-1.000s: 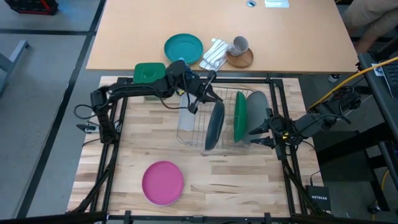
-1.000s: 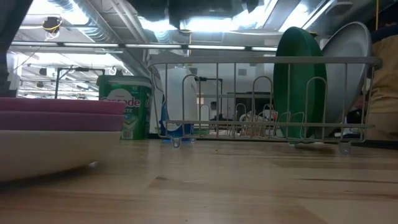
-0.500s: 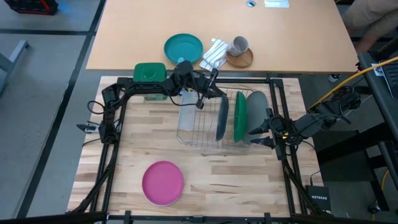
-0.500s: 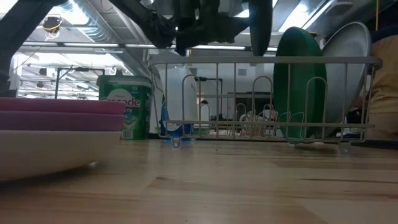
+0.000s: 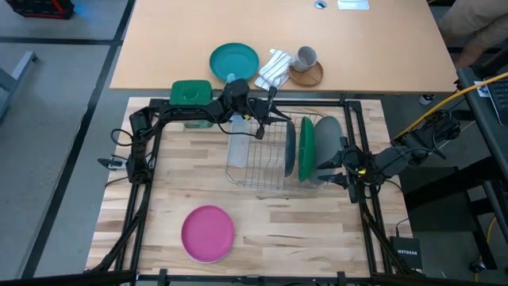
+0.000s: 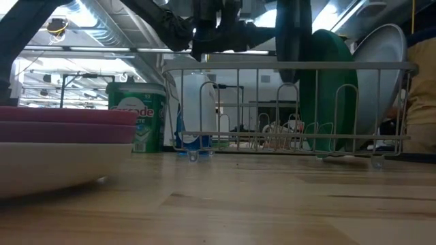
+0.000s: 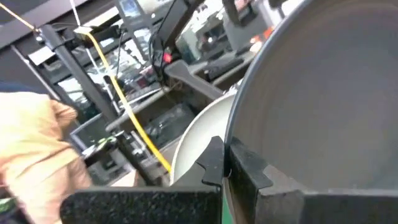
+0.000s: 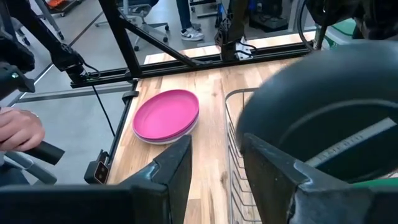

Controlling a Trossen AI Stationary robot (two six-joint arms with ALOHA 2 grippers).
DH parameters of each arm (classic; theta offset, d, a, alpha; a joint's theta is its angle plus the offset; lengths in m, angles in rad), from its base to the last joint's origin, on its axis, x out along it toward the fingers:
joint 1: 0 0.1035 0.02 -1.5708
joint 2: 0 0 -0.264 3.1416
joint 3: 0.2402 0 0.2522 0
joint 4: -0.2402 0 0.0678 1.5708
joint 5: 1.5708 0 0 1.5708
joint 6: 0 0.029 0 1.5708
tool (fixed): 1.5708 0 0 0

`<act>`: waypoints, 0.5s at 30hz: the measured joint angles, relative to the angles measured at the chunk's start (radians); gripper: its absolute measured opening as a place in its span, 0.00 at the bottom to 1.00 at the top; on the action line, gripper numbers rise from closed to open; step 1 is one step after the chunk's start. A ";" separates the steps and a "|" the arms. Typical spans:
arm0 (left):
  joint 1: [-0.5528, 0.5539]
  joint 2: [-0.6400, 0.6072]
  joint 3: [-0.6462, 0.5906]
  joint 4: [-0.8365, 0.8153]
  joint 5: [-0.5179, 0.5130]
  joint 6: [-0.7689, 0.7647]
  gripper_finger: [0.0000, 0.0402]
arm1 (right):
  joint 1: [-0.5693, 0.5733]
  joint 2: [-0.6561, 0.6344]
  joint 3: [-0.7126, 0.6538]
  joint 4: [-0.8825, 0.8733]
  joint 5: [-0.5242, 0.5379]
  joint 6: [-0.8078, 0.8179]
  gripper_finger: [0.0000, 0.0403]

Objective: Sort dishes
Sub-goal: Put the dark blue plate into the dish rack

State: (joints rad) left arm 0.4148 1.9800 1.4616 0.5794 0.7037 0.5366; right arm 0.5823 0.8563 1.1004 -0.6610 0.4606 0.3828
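Left gripper (image 5: 268,119) over the wire rack (image 5: 248,163), fingers pressed tight on the rim of the dark grey plate (image 5: 290,149). Plate held up on its edge, partway down in the rack, just beside the green plate (image 5: 306,147). Light grey plate (image 5: 327,143) stood behind the green one. Right gripper (image 5: 336,165) waited near the rack's right side, fingers spread, holding nothing. Pink plate (image 5: 208,232) lay flat on the wooden table (image 5: 302,230), on top of a white plate (image 6: 48,167).

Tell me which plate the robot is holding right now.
The dark grey plate, pinched on edge by the left gripper over the rack; the green and light grey plates stand free.
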 joint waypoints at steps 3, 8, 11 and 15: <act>-0.006 0.000 0.000 -0.008 -0.025 0.074 0.00 | 0.000 0.000 0.000 0.000 0.000 0.000 0.37; -0.021 0.000 0.000 -0.027 -0.086 0.183 0.00 | 0.000 0.000 0.000 0.000 0.000 0.000 0.37; -0.026 0.000 0.000 -0.033 -0.110 0.236 0.00 | 0.000 0.000 0.000 0.000 0.000 0.000 0.37; -0.030 -0.001 0.000 -0.053 -0.129 0.291 0.00 | 0.000 0.000 0.000 0.000 0.000 0.000 0.37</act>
State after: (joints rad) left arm 0.3849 1.9793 1.4616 0.5263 0.5745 0.8280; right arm 0.5823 0.8562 1.1004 -0.6605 0.4606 0.3828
